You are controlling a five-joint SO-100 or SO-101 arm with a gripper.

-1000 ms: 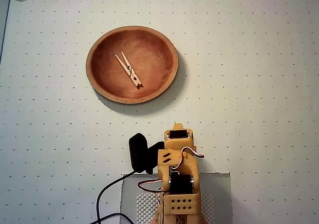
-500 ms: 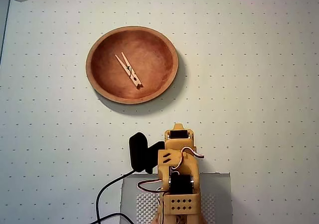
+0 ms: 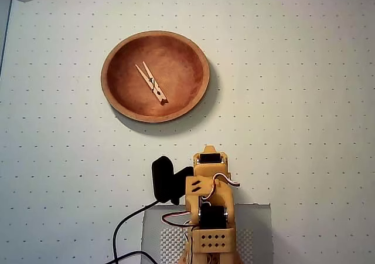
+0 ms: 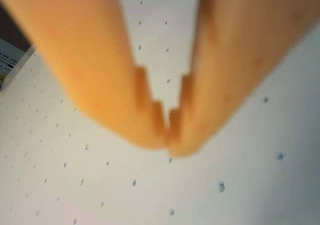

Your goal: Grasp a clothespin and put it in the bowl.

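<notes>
1. My gripper (image 4: 169, 135) has its two orange fingertips pressed together in the wrist view, with nothing pinched between them. Only bare dotted mat shows through the notch above the tips.

2. The clothespin (image 3: 152, 83) lies inside the wooden bowl (image 3: 114, 102), a little left of its middle in the overhead view. It runs on a diagonal, its spread prongs toward the upper left and its joined end toward the lower right.

3. I judge the placing done, so the step in hand is simply resting clear of the bowl. My arm (image 3: 209, 208) is folded over its base at the bottom of the overhead view, well apart from the bowl.

4. To do that well, I would keep my fingers together and low over the dotted white mat (image 3: 304, 100), and make no sweep toward the bowl's rim that could tip it or jog the pin.

5. The black cable (image 3: 126, 229) loops out on the left of my base in the overhead view. Any settling turn should go gently so it does not drag.

6. I see no second clothespin on the mat in either view. If another were wanted, I would open wide before descending and line my fingers across its slim prongs, not along them.
</notes>
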